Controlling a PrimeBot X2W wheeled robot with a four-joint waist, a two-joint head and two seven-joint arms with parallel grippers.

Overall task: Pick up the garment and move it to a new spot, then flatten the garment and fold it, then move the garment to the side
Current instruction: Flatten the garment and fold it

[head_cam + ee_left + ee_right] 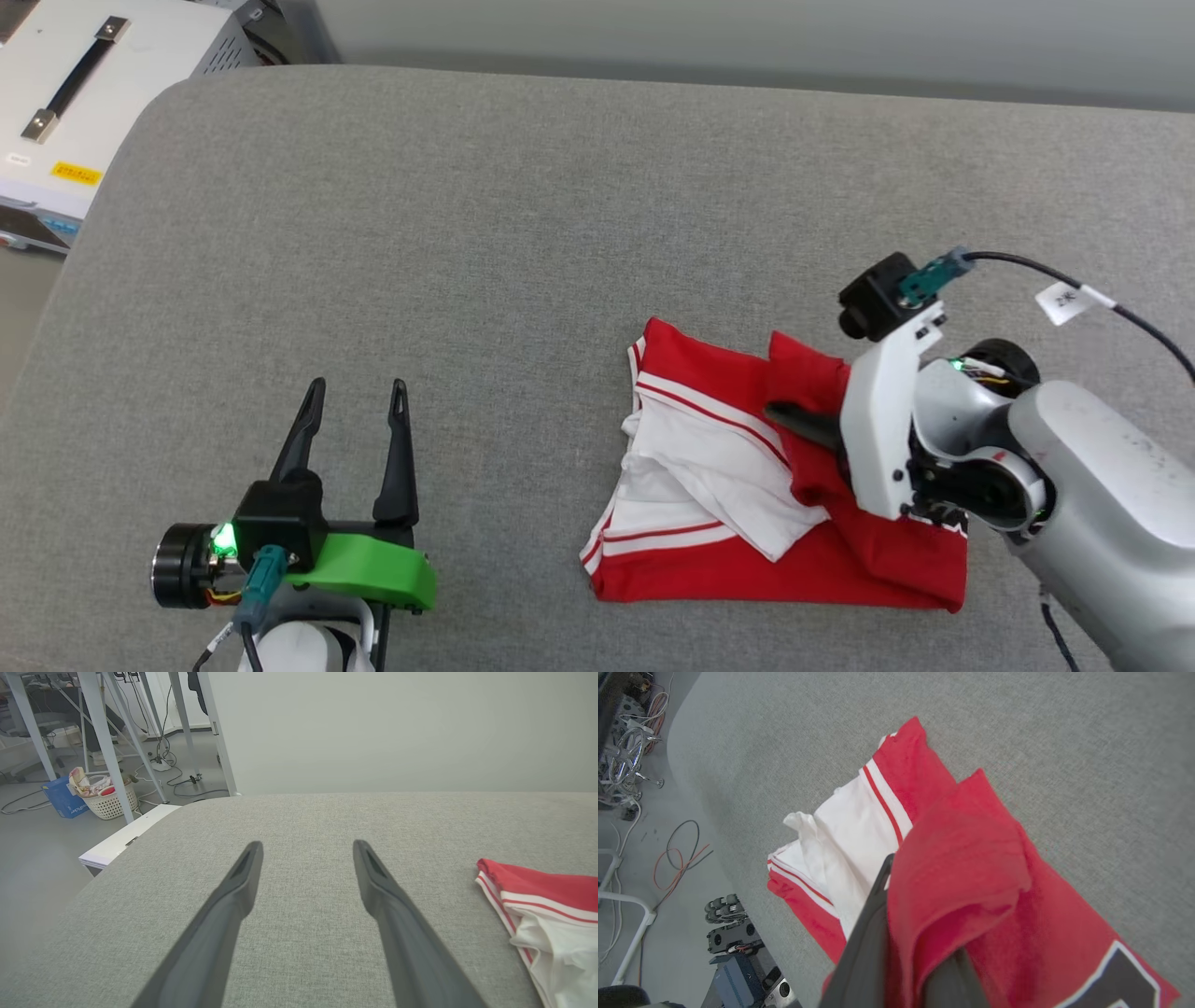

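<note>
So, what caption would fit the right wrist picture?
Right gripper shut on a red fold of the garment on the grey cushion.

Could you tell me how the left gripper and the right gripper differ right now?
The left gripper is open and empty; the right gripper is shut on a fold of the garment. The left sits apart from it, the right over it. Both are above the grey surface.

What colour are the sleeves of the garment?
The sleeves of the garment are white, edged with red and white stripes; the head view shows them best.
</note>
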